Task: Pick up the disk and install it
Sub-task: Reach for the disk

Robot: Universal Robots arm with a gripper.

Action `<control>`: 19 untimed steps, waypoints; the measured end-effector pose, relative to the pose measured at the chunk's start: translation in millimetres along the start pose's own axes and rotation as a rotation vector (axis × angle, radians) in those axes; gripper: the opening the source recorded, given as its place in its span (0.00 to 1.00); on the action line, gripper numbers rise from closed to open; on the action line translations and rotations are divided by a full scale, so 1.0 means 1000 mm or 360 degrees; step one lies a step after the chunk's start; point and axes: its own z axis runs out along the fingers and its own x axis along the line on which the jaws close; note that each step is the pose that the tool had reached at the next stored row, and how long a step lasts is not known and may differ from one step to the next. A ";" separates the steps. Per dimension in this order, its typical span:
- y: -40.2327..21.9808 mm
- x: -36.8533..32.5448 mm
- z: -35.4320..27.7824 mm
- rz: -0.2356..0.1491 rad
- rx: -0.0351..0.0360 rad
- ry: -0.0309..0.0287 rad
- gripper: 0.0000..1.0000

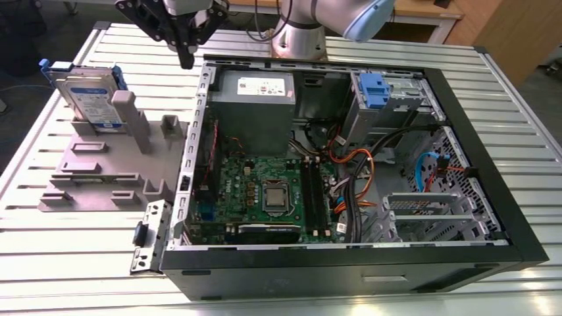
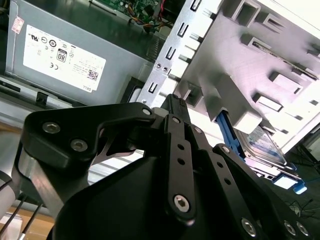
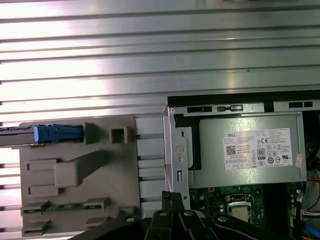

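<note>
Pressed together and empty, the black gripper [image 2: 172, 100] hovers by a corner of the open black computer case [image 1: 351, 270]; the pick-up is judged not yet begun.
The silver rectangular disk [image 1: 92, 99], clipped in a bright blue plastic carrier [image 3: 57, 134], is seen standing on edge in the grey moulded fixture [image 1: 97, 164], on the exterior view's left of the case and apart from the gripper. For a grasp, the fingers would have to be spread and brought over the disk's upper edge.
</note>
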 end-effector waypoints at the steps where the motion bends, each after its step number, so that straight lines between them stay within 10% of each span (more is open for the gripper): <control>1: 0.0000 0.0004 0.0001 0.0000 0.0000 0.00004 0.11; 19: -0.0004 0.0048 0.0016 0.0001 0.0001 0.00174 0.11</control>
